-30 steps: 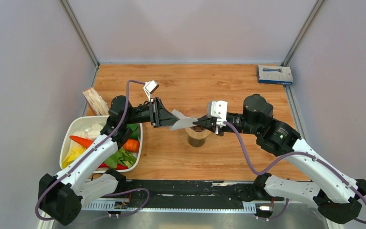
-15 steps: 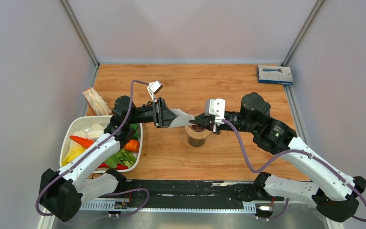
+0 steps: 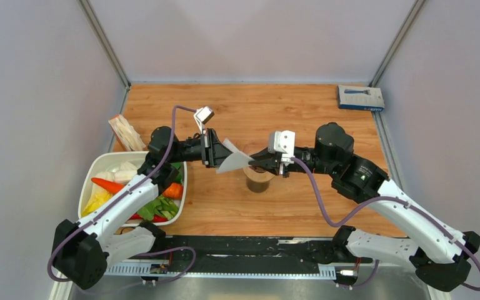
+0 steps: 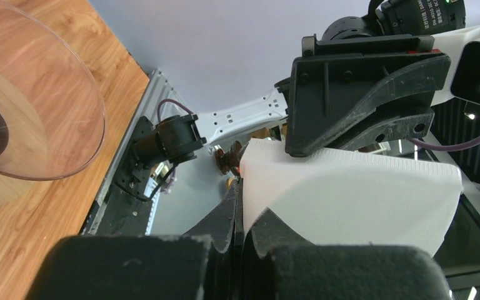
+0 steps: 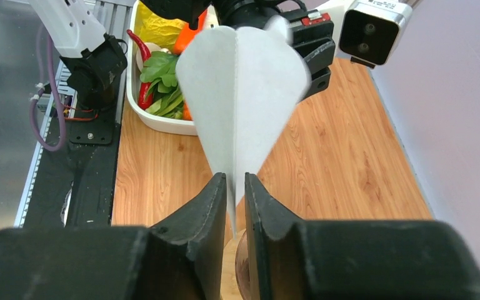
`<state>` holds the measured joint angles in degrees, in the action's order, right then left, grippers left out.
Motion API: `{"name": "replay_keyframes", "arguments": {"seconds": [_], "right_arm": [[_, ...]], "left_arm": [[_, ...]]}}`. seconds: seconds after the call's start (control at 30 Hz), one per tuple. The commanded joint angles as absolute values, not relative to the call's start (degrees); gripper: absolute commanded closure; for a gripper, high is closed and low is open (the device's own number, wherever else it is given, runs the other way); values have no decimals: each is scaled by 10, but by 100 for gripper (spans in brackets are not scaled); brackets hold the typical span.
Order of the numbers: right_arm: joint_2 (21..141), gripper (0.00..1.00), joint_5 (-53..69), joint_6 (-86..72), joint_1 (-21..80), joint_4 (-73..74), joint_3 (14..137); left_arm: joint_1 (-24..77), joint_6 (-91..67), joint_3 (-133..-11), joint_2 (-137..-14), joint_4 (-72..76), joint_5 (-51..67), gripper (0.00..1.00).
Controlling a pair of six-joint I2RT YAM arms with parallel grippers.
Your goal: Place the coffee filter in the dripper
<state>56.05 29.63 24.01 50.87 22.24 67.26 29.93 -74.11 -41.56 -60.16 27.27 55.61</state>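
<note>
Filter [image 5: 244,87] in left claw [image 4: 242,215] (tip seemingly loose within right claw [image 5: 235,187]).

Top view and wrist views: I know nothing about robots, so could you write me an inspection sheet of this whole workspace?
Surface: wooden table, arm bases at its near edge.
Job's things: coffee filter held in the air between the arms, not yet in the dripper, which sits on a brown cup.
Clutter: white tray of vegetables on the left; tan packet behind it; blue box in the far right corner.
Grippers: left gripper shut on the filter's wide end; right gripper slightly apart around its tip.
Cables: purple cables loop along both arms.
Surroundings: plain grey walls.
</note>
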Motion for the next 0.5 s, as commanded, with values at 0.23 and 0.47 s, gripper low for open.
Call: {"name": "replay_keyframes", "arguments": {"seconds": [0.23,0.47], "right_arm": [[539,96,295,274,511,296,688],[546,100,282,279,511,302,688]], "left_arm": [[297,-739,-411,-580,284,573,100],[297,-758,-415,-581,308,590,100]]}}
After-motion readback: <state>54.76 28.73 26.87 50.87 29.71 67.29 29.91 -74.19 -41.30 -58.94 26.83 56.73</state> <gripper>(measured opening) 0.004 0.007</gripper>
